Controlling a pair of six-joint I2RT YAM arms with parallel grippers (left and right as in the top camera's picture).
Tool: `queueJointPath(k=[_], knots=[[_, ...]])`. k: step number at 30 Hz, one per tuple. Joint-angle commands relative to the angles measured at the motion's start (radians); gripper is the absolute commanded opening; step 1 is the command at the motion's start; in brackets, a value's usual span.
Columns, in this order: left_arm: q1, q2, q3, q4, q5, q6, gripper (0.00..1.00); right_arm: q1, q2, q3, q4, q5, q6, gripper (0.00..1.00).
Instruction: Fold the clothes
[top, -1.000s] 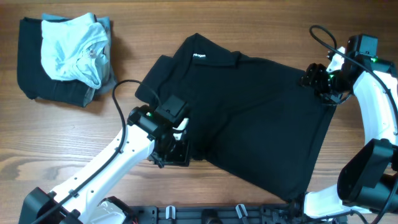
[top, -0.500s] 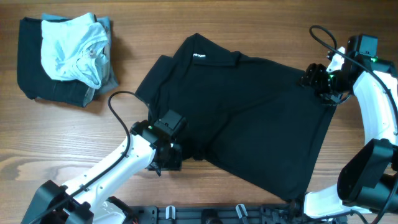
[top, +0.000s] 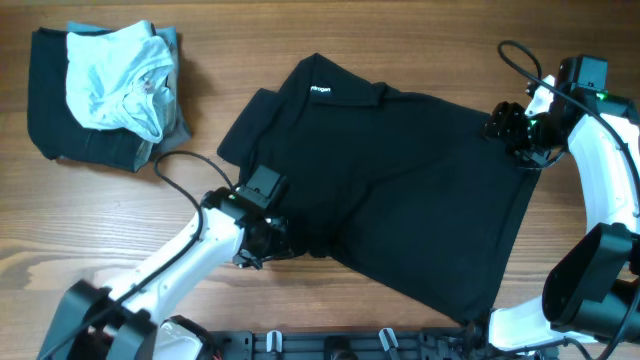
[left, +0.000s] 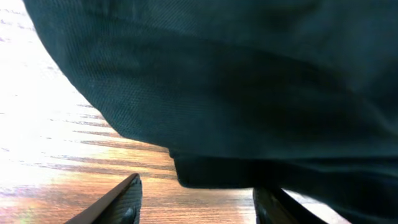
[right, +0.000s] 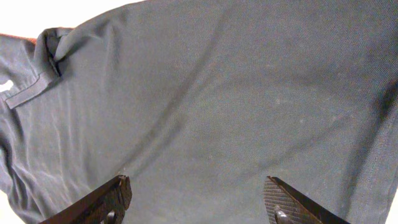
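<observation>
Two sets of jaws, both parted, neither clamped on cloth. Between them on the wooden desk (top: 100, 220): black polo shirt (top: 400, 200), spread mostly flat and set askew, collar with white neck label (top: 320, 90) toward the far left, hem toward the near right.

Down at the shirt's near-left edge, just below the sleeve: left jaws. Seen from the left wrist, two fingertips (left: 121, 202) apart at the bottom of the frame, bare wood between them. Folded edge of the shirt just ahead of the gap, bulging over it, not nipped. Right-hand fingertip close under the cloth; touching or not, cannot tell.

Over the shirt's far-right corner, at the cloth's edge: right jaws. Seen from the right wrist, fingertips (right: 112, 199) wide apart, smooth cloth filling the view between and beyond them. Nothing pinched.

Off at the desk's far-left corner, well apart from the shirt: pale blue and white garment (top: 115, 75) heaped on a dark folded pile (top: 60, 130).
</observation>
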Motion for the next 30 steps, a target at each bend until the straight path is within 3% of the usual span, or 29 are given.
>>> queueJointPath(k=[1, 7, 8, 9, 11, 16, 23, 30], knots=[[0.005, 0.073, -0.002, 0.005, 0.016, -0.082, 0.53, 0.006, 0.012, -0.005, 0.0, 0.006, -0.017, 0.73], [0.005, 0.116, -0.003, 0.023, 0.019, -0.08, 0.37, 0.006, 0.012, -0.005, 0.0, 0.006, -0.017, 0.73], [0.005, 0.116, -0.002, 0.034, 0.018, -0.077, 0.28, 0.006, 0.012, -0.005, 0.0, 0.005, -0.017, 0.73], [0.005, 0.116, -0.002, 0.043, 0.012, -0.077, 0.13, 0.006, 0.012, -0.005, 0.0, 0.002, -0.018, 0.73], [0.005, 0.116, -0.002, 0.044, -0.006, -0.077, 0.04, 0.006, 0.012, -0.005, 0.0, -0.001, -0.018, 0.73], [0.011, 0.105, 0.021, -0.02, -0.01, -0.055, 0.04, 0.006, 0.012, -0.005, 0.0, -0.001, -0.018, 0.73], [0.022, 0.018, 0.182, -0.393, -0.037, 0.004, 0.04, 0.006, 0.012, -0.005, 0.0, -0.001, -0.019, 0.74], [0.022, -0.068, 0.227, -0.528, -0.053, 0.021, 0.04, 0.006, 0.012, -0.005, 0.0, -0.001, -0.019, 0.74]])
